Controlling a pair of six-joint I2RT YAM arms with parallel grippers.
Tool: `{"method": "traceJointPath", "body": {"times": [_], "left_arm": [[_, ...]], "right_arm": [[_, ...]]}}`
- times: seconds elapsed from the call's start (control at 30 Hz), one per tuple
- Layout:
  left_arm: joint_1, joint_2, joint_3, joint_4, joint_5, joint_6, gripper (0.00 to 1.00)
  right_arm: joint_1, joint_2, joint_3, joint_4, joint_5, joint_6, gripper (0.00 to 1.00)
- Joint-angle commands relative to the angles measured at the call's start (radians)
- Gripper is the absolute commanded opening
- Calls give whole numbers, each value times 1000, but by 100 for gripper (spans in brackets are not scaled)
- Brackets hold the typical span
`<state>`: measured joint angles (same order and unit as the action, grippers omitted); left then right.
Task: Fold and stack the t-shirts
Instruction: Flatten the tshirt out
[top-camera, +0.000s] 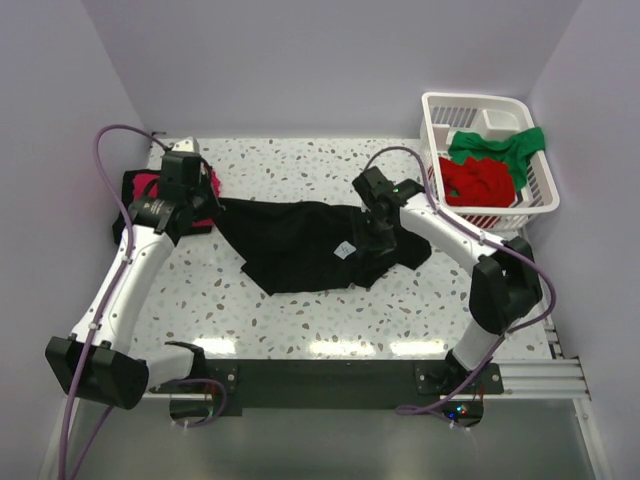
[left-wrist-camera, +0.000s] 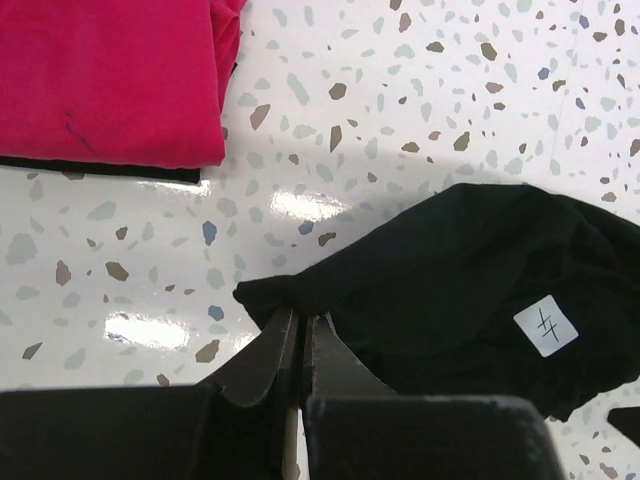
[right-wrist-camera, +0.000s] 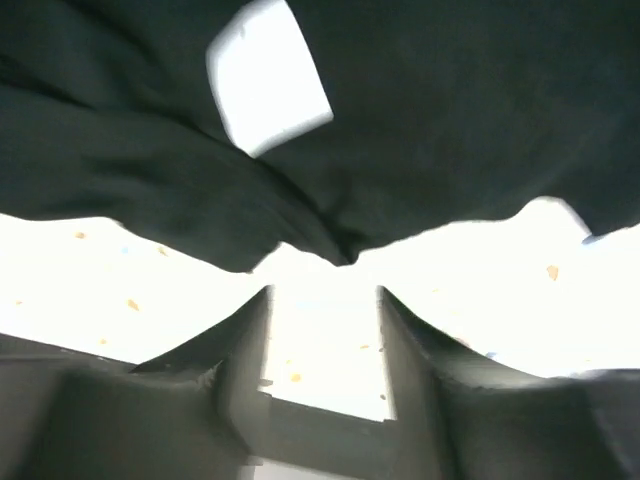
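Observation:
A black t-shirt (top-camera: 310, 245) lies spread and rumpled across the middle of the table. My left gripper (top-camera: 212, 205) is shut on its left corner; in the left wrist view the fingertips (left-wrist-camera: 303, 318) pinch the cloth's edge (left-wrist-camera: 470, 280). A folded magenta-pink t-shirt (left-wrist-camera: 110, 80) rests on a folded black one (left-wrist-camera: 100, 168) at the far left. My right gripper (top-camera: 370, 235) hovers over the black shirt's right part. Its jaws (right-wrist-camera: 323, 292) stand open and empty, with the cloth's edge (right-wrist-camera: 420, 120) and white label (right-wrist-camera: 268, 75) just beyond the tips.
A white slatted basket (top-camera: 540, 190) stands at the back right corner, holding a red t-shirt (top-camera: 475, 180) and a green t-shirt (top-camera: 500, 145). Pale walls close in the table on three sides.

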<state>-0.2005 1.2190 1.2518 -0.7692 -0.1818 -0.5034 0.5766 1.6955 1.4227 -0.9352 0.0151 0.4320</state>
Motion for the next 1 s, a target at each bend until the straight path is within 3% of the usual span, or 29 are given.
{"method": "traceJointPath", "body": {"times": [0.0, 0.07, 0.17, 0.4, 0.43, 0.53, 0.57, 0.6, 0.97], "left_arm": [[16, -24, 40, 2, 30, 28, 0], [18, -26, 35, -4, 31, 28, 0], [19, -39, 14, -2, 38, 25, 0], [24, -49, 5, 2, 44, 23, 0], [26, -49, 5, 4, 44, 23, 0], [36, -39, 15, 14, 45, 32, 0], [41, -33, 24, 15, 45, 35, 0], [50, -29, 44, 16, 45, 42, 0], [144, 70, 310, 28, -37, 101, 0]], "right_arm": [[5, 6, -97, 47, -14, 28, 59], [3, 15, -120, 101, -62, 39, 68], [3, 41, -165, 176, -111, 42, 73], [3, 161, -183, 289, -179, 16, 73], [5, 173, -180, 295, -185, 10, 69], [0, 211, -127, 253, -198, -16, 42], [-1, 213, -105, 233, -192, -36, 12], [-1, 198, -61, 189, -175, -42, 1], [-207, 13, 459, -164, -26, -145, 0]]}}
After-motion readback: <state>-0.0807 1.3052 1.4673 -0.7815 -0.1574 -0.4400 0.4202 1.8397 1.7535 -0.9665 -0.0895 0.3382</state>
